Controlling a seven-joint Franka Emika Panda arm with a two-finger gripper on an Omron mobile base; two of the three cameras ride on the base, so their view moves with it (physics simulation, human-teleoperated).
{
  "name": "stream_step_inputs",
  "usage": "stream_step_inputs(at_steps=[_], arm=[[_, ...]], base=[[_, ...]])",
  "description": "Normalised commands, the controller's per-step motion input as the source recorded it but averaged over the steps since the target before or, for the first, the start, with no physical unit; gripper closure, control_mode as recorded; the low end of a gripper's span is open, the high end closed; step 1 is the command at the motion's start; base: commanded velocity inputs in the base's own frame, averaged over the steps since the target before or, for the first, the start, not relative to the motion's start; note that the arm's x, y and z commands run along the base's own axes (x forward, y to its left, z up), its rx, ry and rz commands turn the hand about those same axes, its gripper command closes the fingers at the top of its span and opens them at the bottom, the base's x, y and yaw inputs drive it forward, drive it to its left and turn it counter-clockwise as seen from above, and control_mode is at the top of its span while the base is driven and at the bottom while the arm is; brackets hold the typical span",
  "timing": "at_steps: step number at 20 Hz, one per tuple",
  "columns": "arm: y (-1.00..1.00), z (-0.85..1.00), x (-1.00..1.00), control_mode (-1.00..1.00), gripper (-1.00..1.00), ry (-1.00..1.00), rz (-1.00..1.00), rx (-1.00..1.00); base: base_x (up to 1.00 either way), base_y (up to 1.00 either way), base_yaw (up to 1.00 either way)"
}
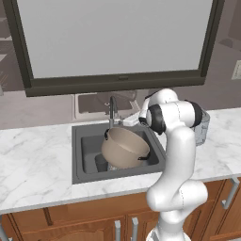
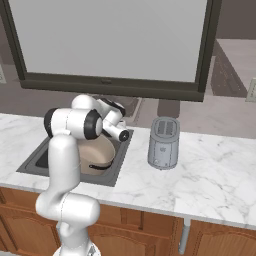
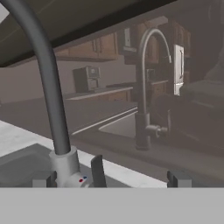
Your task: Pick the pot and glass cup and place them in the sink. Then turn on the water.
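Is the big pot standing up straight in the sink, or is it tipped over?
Tipped. The pot leans on its side in the sink, its pale inside and round rim facing up and sideways, not flat on the bottom.

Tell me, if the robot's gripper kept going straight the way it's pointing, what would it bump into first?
Probably the faucet. In the hand view the open gripper points at its base, with the small lever standing between the fingertips. That lever looks nearest, so it would likely be touched first, though depth is hard to judge.
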Motion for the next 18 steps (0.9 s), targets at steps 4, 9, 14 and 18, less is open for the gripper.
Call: stream_step_inputs(at_steps=[4,9,14,18], arm=[[0.00,0.00,0.03,-1.00,-1.00,0.00,0.00,0.00],[0.08,-0.01,0.00,-1.00,-1.00,0.00,-0.03,0.00],[0.06,-0.01,0.00,-1.00,-1.00,0.00,-0.05,0.00],[0.00,-0.02,0.00,-1.00,-1.00,0.00,-0.06,0.00]], base=[[0.00,0.00,0.00],[0.00,0.00,0.00],[0.00,0.00,0.00],[0.00,0.00,0.00]])
